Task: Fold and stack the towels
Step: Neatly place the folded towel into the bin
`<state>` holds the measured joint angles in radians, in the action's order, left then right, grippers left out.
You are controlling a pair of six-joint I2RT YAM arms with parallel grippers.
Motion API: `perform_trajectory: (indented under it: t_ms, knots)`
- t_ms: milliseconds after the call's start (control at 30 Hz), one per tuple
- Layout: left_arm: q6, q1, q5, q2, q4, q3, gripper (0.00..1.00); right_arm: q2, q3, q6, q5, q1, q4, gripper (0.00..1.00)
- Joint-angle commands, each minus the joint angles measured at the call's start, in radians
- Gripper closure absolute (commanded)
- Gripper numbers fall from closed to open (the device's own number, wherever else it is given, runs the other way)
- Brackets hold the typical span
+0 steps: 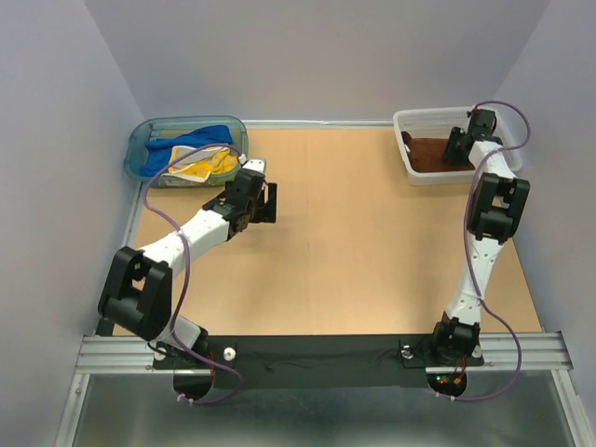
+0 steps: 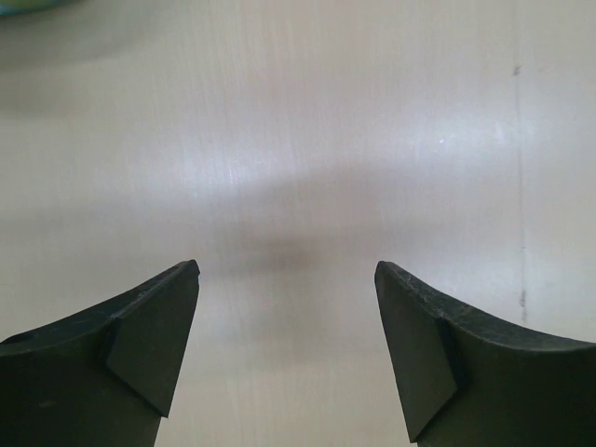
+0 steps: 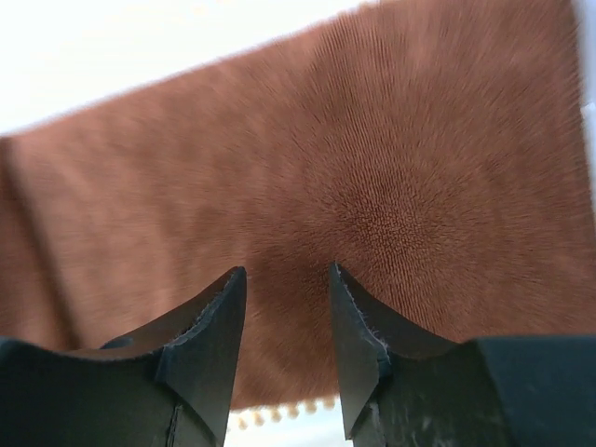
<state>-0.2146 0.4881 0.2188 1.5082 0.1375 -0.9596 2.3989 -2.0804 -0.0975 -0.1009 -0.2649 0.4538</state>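
Roughly one-third done: rust-brown towel (image 3: 372,158) laid far right; blue towel (image 1: 200,137), yellow towel (image 1: 210,166) unfolded; left gripper (image 2: 287,270), right gripper (image 3: 287,277) released.

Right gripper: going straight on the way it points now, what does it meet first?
The brown towel, lying in the white basket, close ahead of the right gripper; the gap is unclear.

Three towels: one brown (image 1: 428,156), one yellow (image 1: 209,166), one blue (image 1: 200,138). Two containers (a teal tub (image 1: 133,158), a white basket (image 1: 419,114)). Two arms: left arm (image 1: 200,226), right arm (image 1: 475,270). One table (image 1: 372,251).
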Motion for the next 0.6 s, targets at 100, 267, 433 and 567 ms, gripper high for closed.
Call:
perform_trajectory:
  t_ms: [100,267,433,567]
  knots:
    - [-0.029,0.004,-0.035,-0.127,0.02,-0.024,0.13,0.058,-0.027,0.033,0.089,-0.003,-0.043,0.54]
    - [-0.043,0.004,-0.042,-0.16,0.039,-0.016,0.13,0.065,-0.023,0.076,0.096,-0.016,-0.044,0.53]
    - [-0.043,0.003,-0.033,-0.187,0.045,-0.005,0.13,0.065,-0.015,0.116,0.148,-0.03,-0.043,0.53]
    - [-0.048,0.004,-0.033,-0.197,0.048,0.004,0.13,0.046,-0.003,0.12,0.162,-0.045,-0.044,0.53]
